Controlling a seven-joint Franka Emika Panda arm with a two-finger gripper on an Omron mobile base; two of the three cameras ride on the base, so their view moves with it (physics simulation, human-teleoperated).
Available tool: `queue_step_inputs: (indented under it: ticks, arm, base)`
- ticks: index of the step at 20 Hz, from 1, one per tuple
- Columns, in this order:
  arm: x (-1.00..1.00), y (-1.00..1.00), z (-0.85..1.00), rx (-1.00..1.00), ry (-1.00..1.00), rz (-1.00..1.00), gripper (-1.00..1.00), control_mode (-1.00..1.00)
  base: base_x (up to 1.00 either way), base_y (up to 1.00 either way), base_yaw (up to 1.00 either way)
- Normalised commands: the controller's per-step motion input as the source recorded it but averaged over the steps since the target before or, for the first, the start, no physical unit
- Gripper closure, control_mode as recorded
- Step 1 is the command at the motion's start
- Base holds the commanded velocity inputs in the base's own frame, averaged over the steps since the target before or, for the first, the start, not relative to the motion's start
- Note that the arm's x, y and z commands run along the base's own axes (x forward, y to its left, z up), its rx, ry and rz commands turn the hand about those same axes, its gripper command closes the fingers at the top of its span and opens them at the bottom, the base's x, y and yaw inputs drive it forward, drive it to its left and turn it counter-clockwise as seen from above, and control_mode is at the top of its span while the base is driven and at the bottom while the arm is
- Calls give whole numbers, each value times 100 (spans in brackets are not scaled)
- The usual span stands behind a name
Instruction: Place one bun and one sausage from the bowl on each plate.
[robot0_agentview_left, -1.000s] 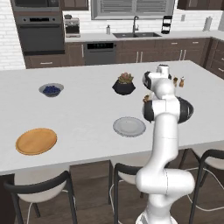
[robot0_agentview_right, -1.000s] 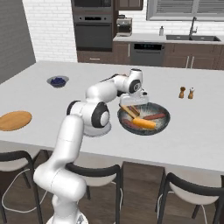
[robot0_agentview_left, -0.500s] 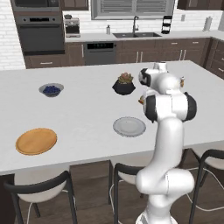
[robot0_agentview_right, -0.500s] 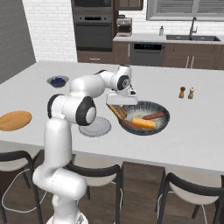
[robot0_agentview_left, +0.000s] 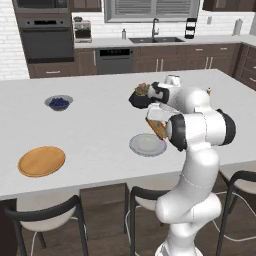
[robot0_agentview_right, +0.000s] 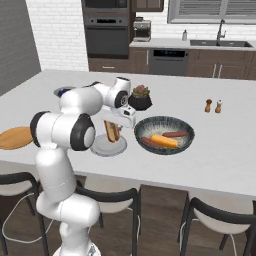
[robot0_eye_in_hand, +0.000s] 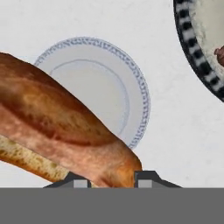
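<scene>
While folded low, end effector (robot0_agentview_right: 114, 131) clamping bun (robot0_agentview_right: 112, 131), above grey plate (robot0_agentview_right: 99, 148)

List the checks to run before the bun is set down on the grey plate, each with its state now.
1. Gripper shut on the bun: ok.
2. Bun lifted out of the bowl: ok.
3. Bun above the light grey plate: ok.
4. Plate bare, ready to take the bun: ok.
5. Bun level: not ok, it hangs tilted.
6. Sausage left in bowl for later: ok.

White counter (robot0_agentview_right: 235, 150): bowl (robot0_agentview_right: 186, 144), grey plate (robot0_agentview_right: 102, 148), orange plate (robot0_agentview_left: 41, 161), berry bowl (robot0_agentview_left: 59, 103), plant pot (robot0_agentview_right: 140, 102).
</scene>
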Motion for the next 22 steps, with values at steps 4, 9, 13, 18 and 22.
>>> queue_step_inputs:
  ticks: [4,9,13,18,22]
  arm:
    - [1,82,-4,-1,25,-55,100,-100]
    - [20,33,-45,-13,21,-47,100,-100]
    - [17,0,-48,-9,7,-15,100,-100]
    - [15,27,-43,-2,-2,-2,100,-100]
    - [23,21,-18,0,-3,0,100,-100]
  base:
    - [0,0,0]
    - [0,0,0]
    - [0,0,0]
    - [0,0,0]
    - [0,0,0]
